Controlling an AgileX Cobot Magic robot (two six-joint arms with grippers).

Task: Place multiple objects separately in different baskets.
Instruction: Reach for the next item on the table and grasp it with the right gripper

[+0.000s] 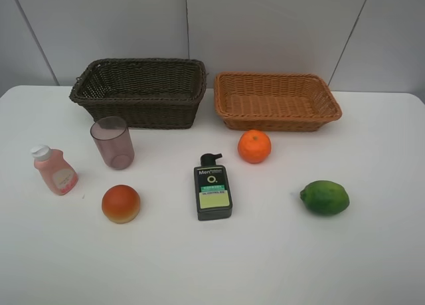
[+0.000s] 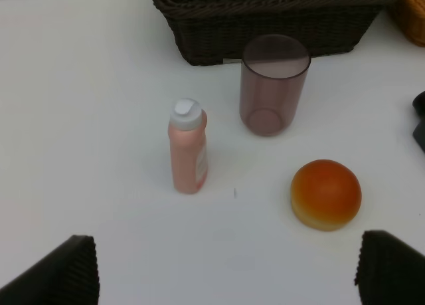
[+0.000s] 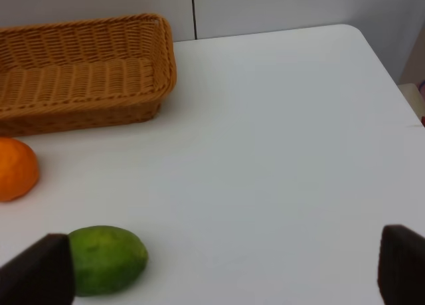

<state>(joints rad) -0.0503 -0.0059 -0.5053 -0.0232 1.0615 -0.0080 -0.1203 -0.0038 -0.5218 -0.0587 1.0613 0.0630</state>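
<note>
Two baskets stand side by side at the back: a dark brown basket (image 1: 146, 109) (image 2: 265, 26) and a light tan basket (image 1: 279, 122) (image 3: 80, 72). In front lie a purple cup (image 1: 113, 142) (image 2: 273, 86), a pink bottle (image 1: 56, 171) (image 2: 188, 149), a red-orange fruit (image 1: 121, 203) (image 2: 326, 194), a dark pump bottle (image 1: 213, 189), a tangerine (image 1: 254, 146) (image 3: 14, 169) and a lime (image 1: 325, 197) (image 3: 109, 258). My left gripper (image 2: 226, 278) hangs open, short of the pink bottle and the fruit. My right gripper (image 3: 222, 272) is open beside the lime. Neither arm shows in the exterior high view.
Everything rests on a white table (image 1: 372, 265) against a pale panelled wall. Both baskets hold nothing. The table's far right corner (image 3: 358, 32) shows in the right wrist view.
</note>
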